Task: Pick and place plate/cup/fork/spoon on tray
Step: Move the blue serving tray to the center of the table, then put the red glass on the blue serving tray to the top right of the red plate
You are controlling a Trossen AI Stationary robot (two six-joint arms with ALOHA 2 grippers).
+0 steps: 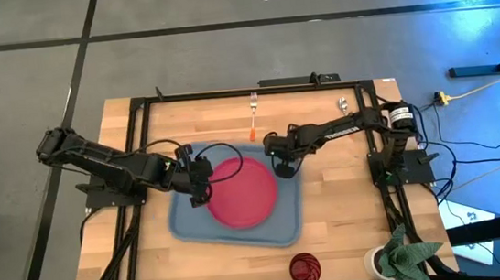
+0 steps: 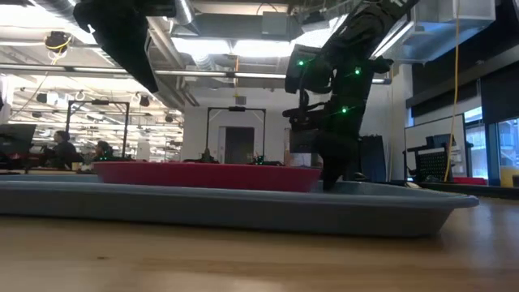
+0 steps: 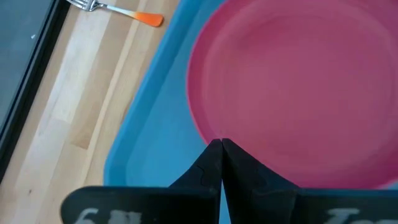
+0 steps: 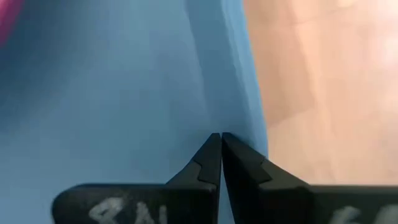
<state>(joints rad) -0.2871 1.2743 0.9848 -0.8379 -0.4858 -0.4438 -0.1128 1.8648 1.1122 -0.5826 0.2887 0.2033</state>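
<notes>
The round flat pink-red plate (image 1: pixel 241 192) was sitting inside the big blue-grey rectangular tray (image 1: pixel 185 227) with the raised rim, lying flat toward the tray's far side. Nothing else was in that tray as far as I could see.

The left gripper (image 3: pixel 221 149) had its dark fingers pressed together well above the plate's left edge, holding nothing that I could make out. The right gripper (image 4: pixel 221 142) was also closed tight and empty, with its tips down at the tray's raised rim on the right side (right wrist view showed blue tray on one side and bare wood on the other).

Everything else was off the tray. The small fork with the silver prongs and orange handle (image 1: pixel 253 115) lay on the wooden table (image 1: pixel 340 214) past the tray's far edge. The small ribbed dark red cup (image 1: pixel 305 268) sat near the table's front edge, well apart from the tray. The spoon (image 1: pixel 343 105), seen only as a silver bit, was by the far right frame.

What I'd worry about: with closed tips that low against the rim, the right arm swinging sideways could shove the tray or slide the plate out of place.
</notes>
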